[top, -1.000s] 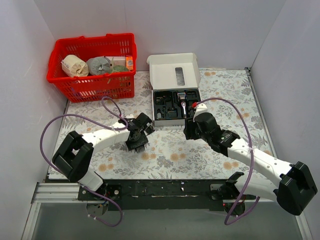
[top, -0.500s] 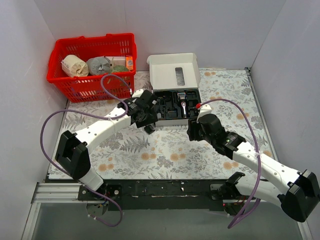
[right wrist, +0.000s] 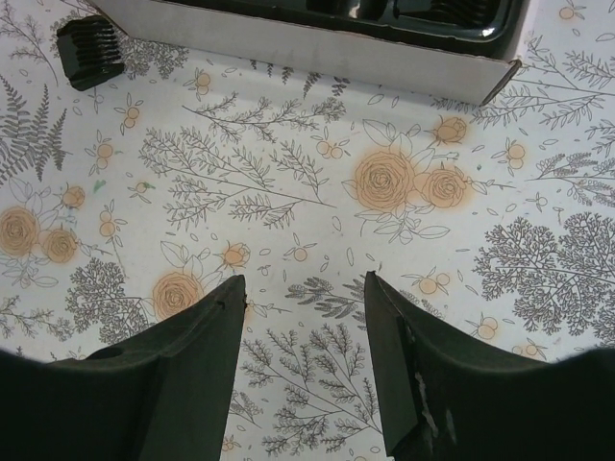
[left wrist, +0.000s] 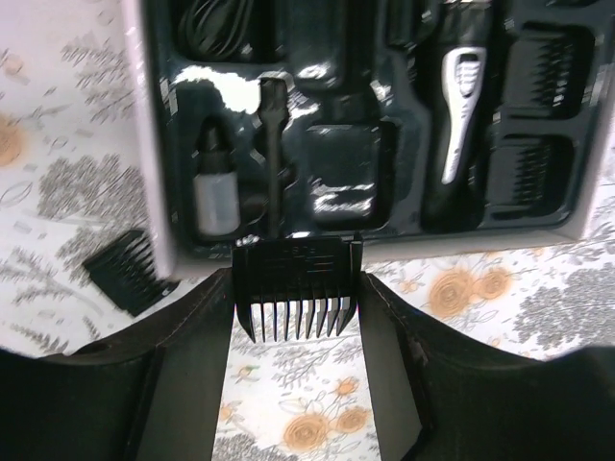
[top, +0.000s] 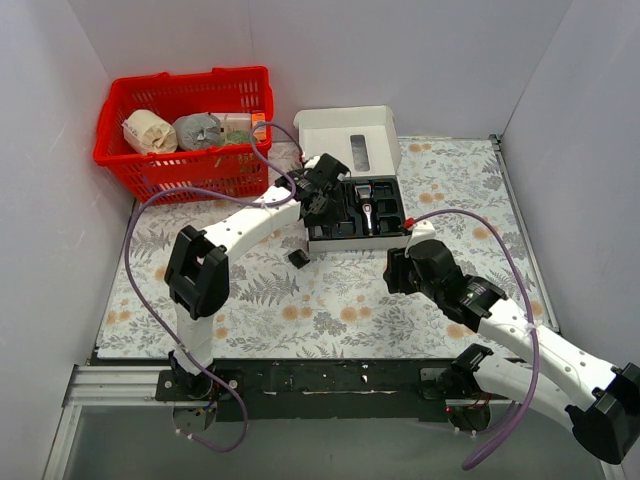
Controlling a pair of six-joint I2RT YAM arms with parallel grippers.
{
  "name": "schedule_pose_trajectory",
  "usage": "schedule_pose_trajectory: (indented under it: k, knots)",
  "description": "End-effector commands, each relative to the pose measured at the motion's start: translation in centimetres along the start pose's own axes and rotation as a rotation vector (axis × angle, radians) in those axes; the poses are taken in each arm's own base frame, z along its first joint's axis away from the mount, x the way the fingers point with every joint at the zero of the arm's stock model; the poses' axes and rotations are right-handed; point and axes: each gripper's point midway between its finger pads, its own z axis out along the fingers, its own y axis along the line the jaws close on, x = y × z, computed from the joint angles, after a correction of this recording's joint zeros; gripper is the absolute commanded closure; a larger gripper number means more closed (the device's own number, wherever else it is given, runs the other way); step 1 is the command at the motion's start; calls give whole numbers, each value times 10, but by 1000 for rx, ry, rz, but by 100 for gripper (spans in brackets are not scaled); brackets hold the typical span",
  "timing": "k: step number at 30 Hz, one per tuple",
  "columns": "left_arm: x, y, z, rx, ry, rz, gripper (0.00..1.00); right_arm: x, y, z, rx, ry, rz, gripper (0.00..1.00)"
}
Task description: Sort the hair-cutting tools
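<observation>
Left fingers (left wrist: 192,370) swung over to the grey-white kit box (left wrist: 152,125), pinching a black plastic comb attachment (left wrist: 298,274) for slotting; right fingers (right wrist: 192,375) spread, empty.

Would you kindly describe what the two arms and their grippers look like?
Both arms are alike: the left arm and right arm have smooth white link shells joined by chunky black joint housings. A thin purple cable loops loosely along each. The left gripper and right gripper each end in two broad, flat black fingers.
</observation>
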Motion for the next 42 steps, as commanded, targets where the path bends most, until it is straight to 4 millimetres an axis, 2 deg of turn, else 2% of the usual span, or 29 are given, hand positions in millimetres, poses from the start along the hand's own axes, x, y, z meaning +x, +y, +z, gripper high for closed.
schedule_pose_trajectory:
  k: [1,2,4,6,7,16,23,30,35,42]
  knots:
    - [-22,-33,-7,100,-44,63,87,8,3,-2,-21,9,34,39]
    - [-28,-41,-8,120,-55,84,87,9,4,-2,-28,10,36,39]
    - [-25,-43,6,108,-40,115,87,10,5,-2,-32,12,44,39]
    - [-29,-49,9,111,-47,146,87,11,6,-1,-36,12,44,40]
    - [-26,-47,17,96,-38,156,87,12,5,-1,-35,13,47,40]
    - [-19,-45,45,54,-27,159,87,16,6,0,-42,16,52,39]
    - [-25,-54,52,72,-51,125,87,22,6,1,-48,18,56,40]
    - [-18,-63,63,97,-15,94,86,29,3,2,-45,25,54,39]
    - [-14,-64,68,89,-2,82,86,30,1,0,-39,21,57,39]
    - [-18,-58,64,60,-10,74,85,31,1,-1,-41,17,54,39]
